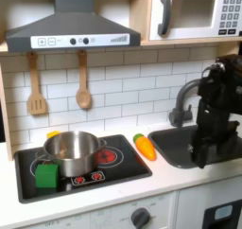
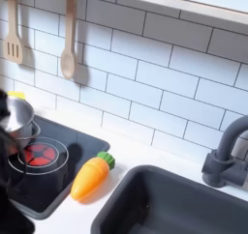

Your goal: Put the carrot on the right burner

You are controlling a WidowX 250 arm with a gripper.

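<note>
Carrot (image 1: 145,147) lying on the white bench (image 1: 113,197), just off the stovetop (image 1: 80,167) edge, between stovetop and sink (image 1: 189,144) in the first exterior view; green top pointing toward the tiled wall, orange tip toward the bench's front; in the second exterior view same carrot (image 2: 89,177) resting beside the black stovetop (image 2: 58,160), right at its corner, sink (image 2: 174,204) rim just beside it. Not on any burner yet; task barely begun, by the look of it. Red burner (image 2: 37,156) bare and free in the second exterior view, near the carrot; silver pot (image 1: 72,151) sitting on the stovetop in the first exterior view, green cube (image 1: 46,176) in front of it, a yellow piece (image 1: 53,134) peeking out behind. Dark arm (image 1: 213,114) standing over the sink at the first exterior view's right, well apart from the carrot; gripper lost in the dark blur, impossible to tell how far the jaws are parted; nothing visibly carried. Left to do, as a judgement: reach across to the carrot, grasp it, lift it, set it on the free red burner beside the pot; all of that pending.
</note>
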